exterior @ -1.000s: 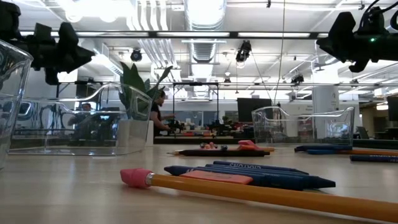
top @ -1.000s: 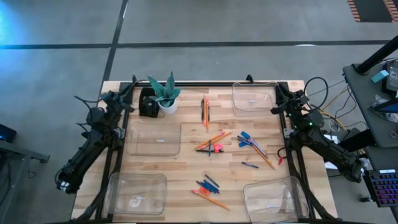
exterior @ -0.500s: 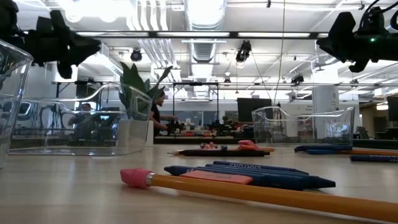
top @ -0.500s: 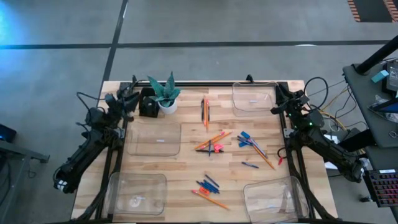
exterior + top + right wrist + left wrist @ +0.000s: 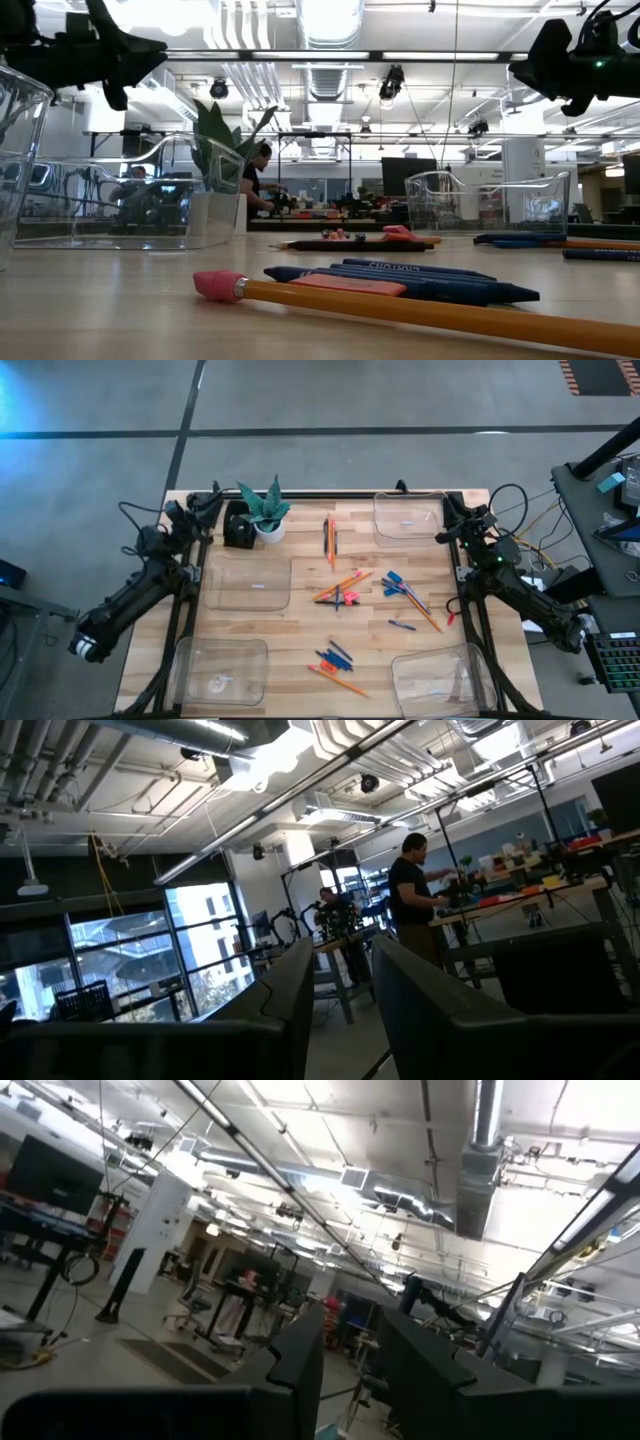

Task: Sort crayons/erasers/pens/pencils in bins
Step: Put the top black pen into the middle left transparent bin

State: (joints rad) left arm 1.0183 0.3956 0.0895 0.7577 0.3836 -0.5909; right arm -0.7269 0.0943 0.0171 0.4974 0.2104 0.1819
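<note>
Pencils, pens, crayons and erasers lie loose on the wooden table. Orange pencils [image 5: 342,584] and a pair [image 5: 330,540] are mid-table; blue sticks [image 5: 335,655] lie nearer, by another orange pencil [image 5: 340,681] that fills the low view's foreground [image 5: 430,312]. Small pink pieces [image 5: 347,598] sit among the middle pile. Four clear bins stand on the table: far right [image 5: 408,518], left middle [image 5: 248,582], near left [image 5: 220,670], near right [image 5: 440,678]. My left gripper [image 5: 203,508] hovers high over the far left corner, fingers slightly apart [image 5: 350,1330]. My right gripper [image 5: 446,510] hovers over the far right edge, a narrow gap between its fingers [image 5: 343,960].
A white pot with a green plant [image 5: 262,515] stands at the far left, close to my left gripper. More blue sticks and an orange pencil [image 5: 410,595] lie right of centre. Bare wood lies between the left bins and the middle pile. People work in the room behind.
My left arm has risen and its elbow has swung outward, away from the table's left edge; its gripper has gone up and tipped from slanting down to about level in the low view. The right arm and all the table's things have kept still.
</note>
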